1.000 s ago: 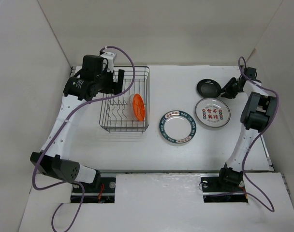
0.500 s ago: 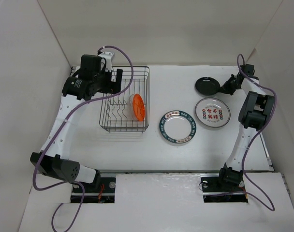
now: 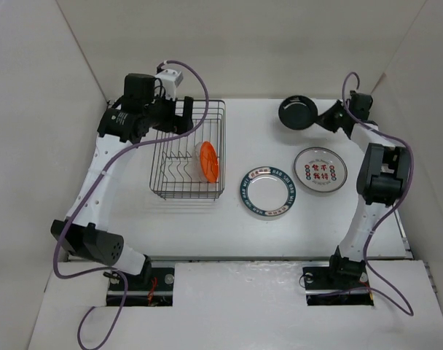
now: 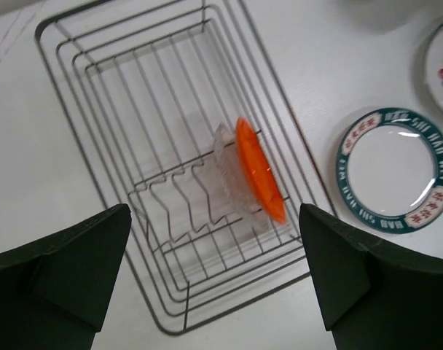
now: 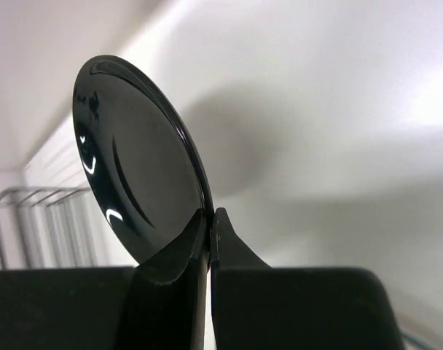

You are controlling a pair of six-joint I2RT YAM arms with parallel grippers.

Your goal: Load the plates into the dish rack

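Right gripper (image 5: 210, 219): jaws pinched tight on the rim of the black plate (image 5: 134, 160), nothing else in them.
Black plate: held tilted on edge above the far right part of the table (image 3: 265, 233), its glossy face turned toward the rack (image 3: 170, 142); well apart from the rack.
Left gripper (image 3: 183, 117): jaws spread as wide as they go and holding nothing; it hovers over the rack's far end, looking down into it.
Rack: sits on the left part of the table, long side running away from the arm bases.
Orange plate (image 4: 259, 170): stands on edge among the tines, near the rack's right wall.
Clear plate (image 4: 227, 171): stands on edge just left of the orange one, close against it.
Teal-rimmed plate (image 3: 268, 192): lies flat on the table, just right of the rack.
Grey-rimmed plate (image 3: 320, 170): lies flat further right, near the teal-rimmed one, below the black plate in the top view.
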